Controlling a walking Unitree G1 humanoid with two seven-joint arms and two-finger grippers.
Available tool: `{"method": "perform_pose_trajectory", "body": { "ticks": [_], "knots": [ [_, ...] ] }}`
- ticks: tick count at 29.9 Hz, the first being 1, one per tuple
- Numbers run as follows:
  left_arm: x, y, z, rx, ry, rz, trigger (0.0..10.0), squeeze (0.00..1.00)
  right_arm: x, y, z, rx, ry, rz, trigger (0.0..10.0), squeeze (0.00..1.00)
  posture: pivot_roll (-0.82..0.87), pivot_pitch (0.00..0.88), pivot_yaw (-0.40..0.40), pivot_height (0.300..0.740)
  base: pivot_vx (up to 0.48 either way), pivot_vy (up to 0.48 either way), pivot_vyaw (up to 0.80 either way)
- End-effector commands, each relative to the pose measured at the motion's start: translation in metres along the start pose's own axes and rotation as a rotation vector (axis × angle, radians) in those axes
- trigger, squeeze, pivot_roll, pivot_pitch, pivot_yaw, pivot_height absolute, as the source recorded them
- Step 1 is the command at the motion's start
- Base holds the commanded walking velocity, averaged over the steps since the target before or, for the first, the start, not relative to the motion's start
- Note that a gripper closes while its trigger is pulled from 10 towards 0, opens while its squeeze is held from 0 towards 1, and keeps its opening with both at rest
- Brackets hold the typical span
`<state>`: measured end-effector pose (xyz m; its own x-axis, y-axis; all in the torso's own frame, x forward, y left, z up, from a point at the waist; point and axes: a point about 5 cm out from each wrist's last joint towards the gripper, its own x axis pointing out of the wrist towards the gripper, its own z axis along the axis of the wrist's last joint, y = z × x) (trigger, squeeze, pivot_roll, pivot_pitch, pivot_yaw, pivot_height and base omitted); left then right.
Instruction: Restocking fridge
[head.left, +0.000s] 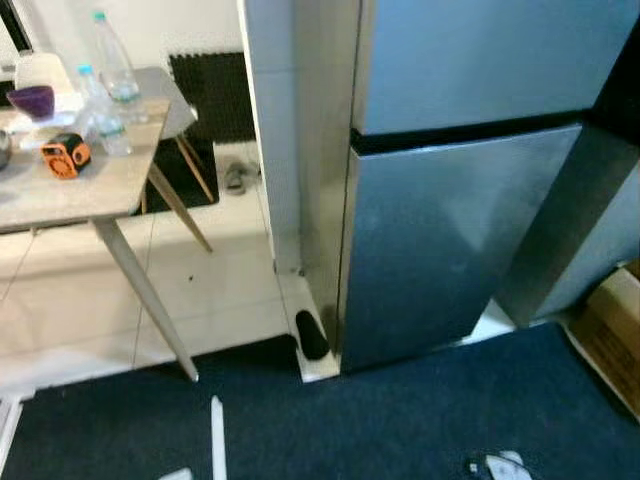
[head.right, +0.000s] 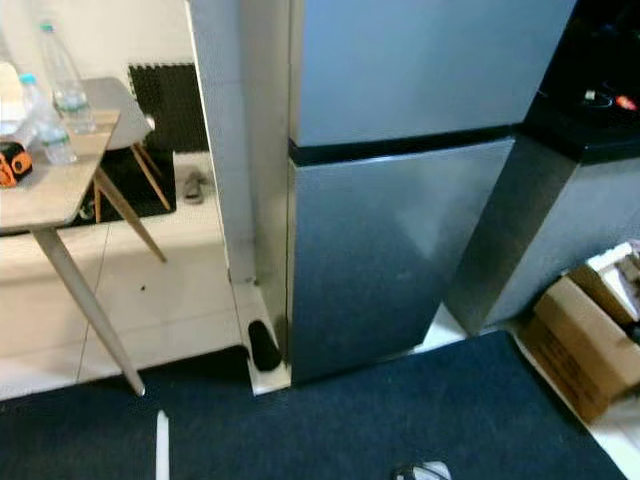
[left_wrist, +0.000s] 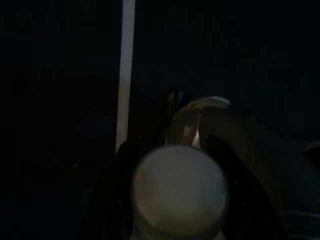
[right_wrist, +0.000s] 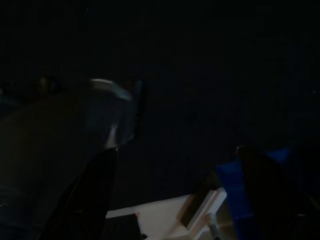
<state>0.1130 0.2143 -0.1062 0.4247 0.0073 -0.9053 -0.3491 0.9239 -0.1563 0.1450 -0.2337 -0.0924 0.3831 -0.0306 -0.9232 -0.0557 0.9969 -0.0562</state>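
A kitchen's closed steel fridge (head.left: 450, 200) awaits restocking; water bottles (head.left: 105, 85) stand ready on the surface (head.left: 70, 195); both jaws' state cannot be told.

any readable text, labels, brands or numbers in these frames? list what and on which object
None can be read.
Water bottles: labels too blurred.
Orange tape measure: markings too small.
Cardboard box: dark print on its side, illegible.
Fridge: no badge or lettering on its doors.
Wrist views: too dark for any text.
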Motion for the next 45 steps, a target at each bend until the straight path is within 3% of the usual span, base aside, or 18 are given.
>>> {"method": "perform_pose_trajectory", "body": {
  "ticks": [1,14,36,45],
  "knots": [
    [0.0012,-0.0064,0.0012,-0.022,-0.012,-0.034,10.0,0.0,0.0007,0.0036,0.0003,0.01,-0.001,0.009,10.0,0.0,-0.02,0.0,0.015,0.74,0.0,0.0,0.0],
    [0.0011,-0.0062,0.0014,-0.026,-0.016,-0.037,10.0,0.0,0.001,0.0047,0.002,0.007,-0.003,0.014,10.0,0.0,-0.03,0.0,0.016,0.74,0.0,0.0,0.0],
    [0.0009,-0.006,0.001,-0.004,-0.012,-0.046,10.0,0.0,0.001,0.005,0.0013,0.004,-0.002,0.015,10.0,0.0,-0.03,0.0,0.015,0.74,0.437,0.0,0.0],
    [0.0013,-0.008,0.001,0.04,-0.004,-0.055,10.0,0.0,0.001,0.0053,0.001,0.007,-0.003,0.016,10.0,0.0,-0.03,0.0,0.016,0.74,0.065,-0.143,0.0]
  ]
}}
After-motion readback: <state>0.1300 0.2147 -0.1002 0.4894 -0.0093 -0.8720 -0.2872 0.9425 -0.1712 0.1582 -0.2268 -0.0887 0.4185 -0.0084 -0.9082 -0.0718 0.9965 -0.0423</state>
